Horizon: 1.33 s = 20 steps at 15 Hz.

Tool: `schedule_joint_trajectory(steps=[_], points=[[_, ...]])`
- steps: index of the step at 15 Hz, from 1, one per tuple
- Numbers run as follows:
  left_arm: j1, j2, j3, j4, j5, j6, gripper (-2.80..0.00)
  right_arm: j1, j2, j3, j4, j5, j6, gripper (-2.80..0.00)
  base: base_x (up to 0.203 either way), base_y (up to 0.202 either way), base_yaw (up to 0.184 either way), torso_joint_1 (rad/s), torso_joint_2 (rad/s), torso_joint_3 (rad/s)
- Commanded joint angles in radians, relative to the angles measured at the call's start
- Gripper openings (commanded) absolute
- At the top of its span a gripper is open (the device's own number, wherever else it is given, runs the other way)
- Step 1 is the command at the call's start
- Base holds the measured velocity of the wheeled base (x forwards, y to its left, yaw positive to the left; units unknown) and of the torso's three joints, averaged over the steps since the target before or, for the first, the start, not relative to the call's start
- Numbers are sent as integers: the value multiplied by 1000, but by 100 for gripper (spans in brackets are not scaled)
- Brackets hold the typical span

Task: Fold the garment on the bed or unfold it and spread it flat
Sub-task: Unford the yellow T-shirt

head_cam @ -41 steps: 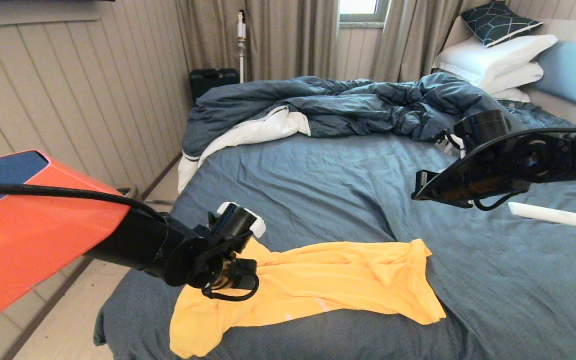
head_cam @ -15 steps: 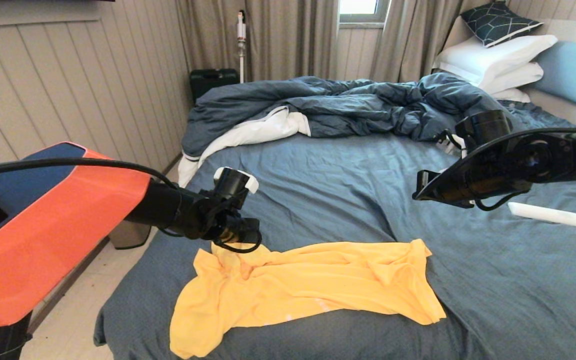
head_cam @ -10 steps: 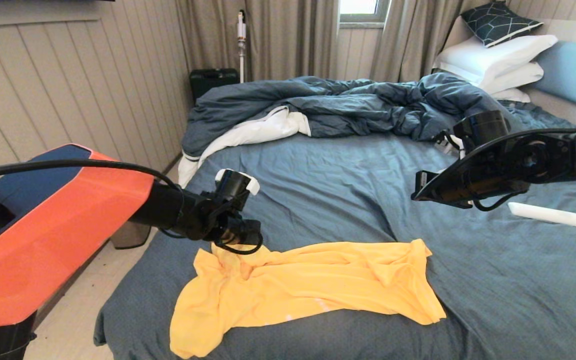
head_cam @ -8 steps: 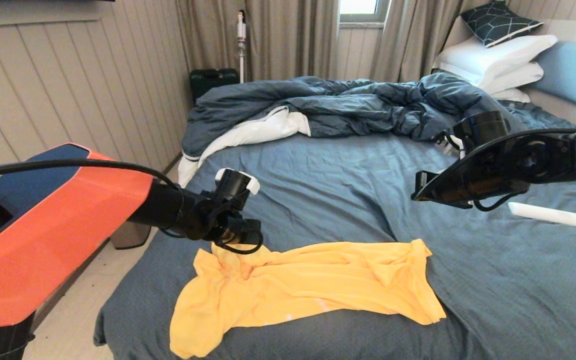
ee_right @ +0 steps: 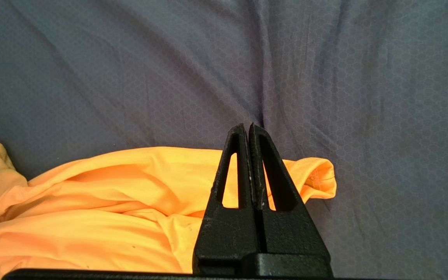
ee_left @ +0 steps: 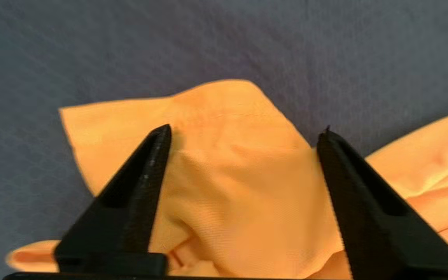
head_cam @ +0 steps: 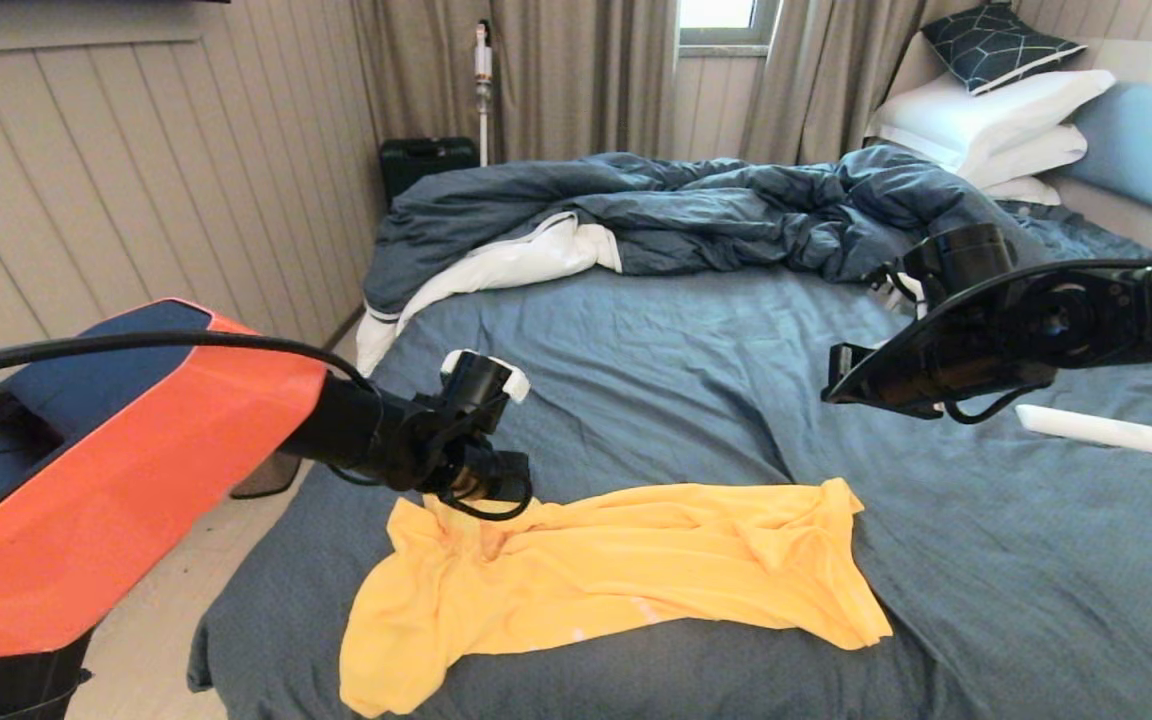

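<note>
The yellow T-shirt (head_cam: 616, 575) is left rumpled on the bed (head_cam: 696, 390). The left claw (ee_left: 243, 132) is spread, released, above a sleeve corner, likely to regrasp it. The right claw (ee_right: 249, 130), clenched empty, is held above.

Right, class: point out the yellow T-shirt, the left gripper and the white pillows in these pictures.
yellow T-shirt (head_cam: 626, 580), head view, middle of the body fabric.
left gripper (ee_left: 243, 132), left wrist view, midway between the open fingertips, over the shirt's corner.
white pillows (head_cam: 996, 110), head view, face of the top pillow.
</note>
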Motion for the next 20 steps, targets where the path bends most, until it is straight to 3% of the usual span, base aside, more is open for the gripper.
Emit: schedule_joint_trajectory(steps=[1,5,6,13,18,20], points=[[-3,20,2,0,1,-3,0,0,7,-1,1,1,2,-280,0,0,0,0,0,0],[-2,41,-9,-1,1,-4,0,0,13,-1,1,-1,2,-280,0,0,0,0,0,0],[-2,43,-9,-1,1,-4,-280,-1,17,-1,1,-1,1,-280,0,0,0,0,0,0],[-2,40,-38,-2,3,-5,-280,0,18,-1,1,-1,0,-280,0,0,0,0,0,0],[1,54,-118,-19,9,-8,-280,0,18,-1,0,-2,2,-280,0,0,0,0,0,0],[7,98,-203,-20,16,-6,-280,0,19,-1,-1,-4,2,-280,0,0,0,0,0,0]])
